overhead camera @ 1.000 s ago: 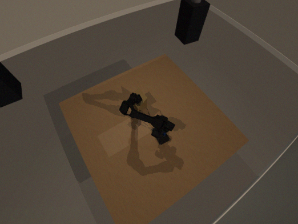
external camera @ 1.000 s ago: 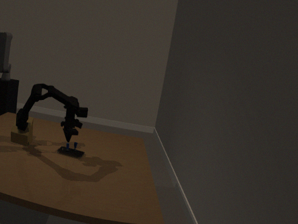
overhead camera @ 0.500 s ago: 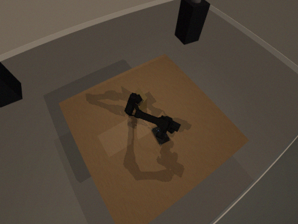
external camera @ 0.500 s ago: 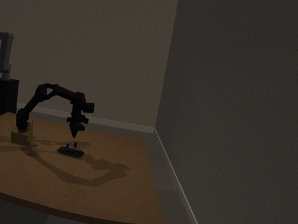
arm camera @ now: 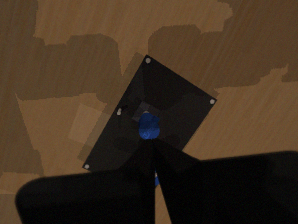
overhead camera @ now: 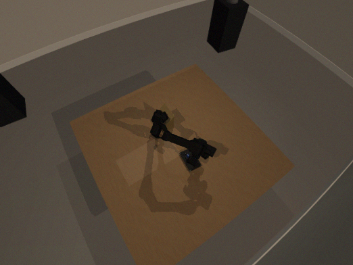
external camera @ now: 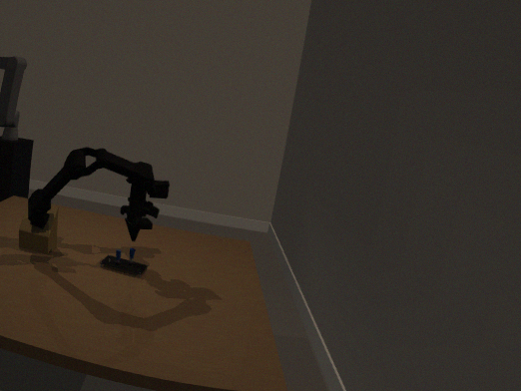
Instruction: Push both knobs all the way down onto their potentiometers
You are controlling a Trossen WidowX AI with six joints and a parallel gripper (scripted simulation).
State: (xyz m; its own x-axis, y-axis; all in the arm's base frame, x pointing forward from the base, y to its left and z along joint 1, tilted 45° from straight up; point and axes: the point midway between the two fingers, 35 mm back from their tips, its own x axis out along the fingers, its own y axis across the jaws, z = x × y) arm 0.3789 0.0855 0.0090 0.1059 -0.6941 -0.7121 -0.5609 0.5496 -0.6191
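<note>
The dark circuit board (overhead camera: pixel 193 166) (external camera: pixel 125 266) (arm camera: pixel 175 92) stands on the table. Two blue knobs stand on it. The farther knob from the arm's base (external camera: pixel 132 252) (arm camera: pixel 149 126) stands higher, with a pale shaft part below it. The nearer knob (overhead camera: pixel 188 155) (external camera: pixel 118 254) looks lower; whether it sits against its potentiometer cannot be told. In the wrist view it is mostly hidden behind the fingers. My gripper (external camera: pixel 134 239) (arm camera: pixel 152 145) is shut and empty. Its tips are above the farther knob with a gap, and overlap its lower edge in the wrist view.
The arm's yellowish base block (external camera: pixel 37 236) stands on the wooden table (overhead camera: pixel 230 135) (external camera: pixel 200 319), to the left in the exterior view. Dark pedestals (overhead camera: pixel 227 27) (overhead camera: pixel 10 105) stand beyond the table. Arm shadows cross the table and board.
</note>
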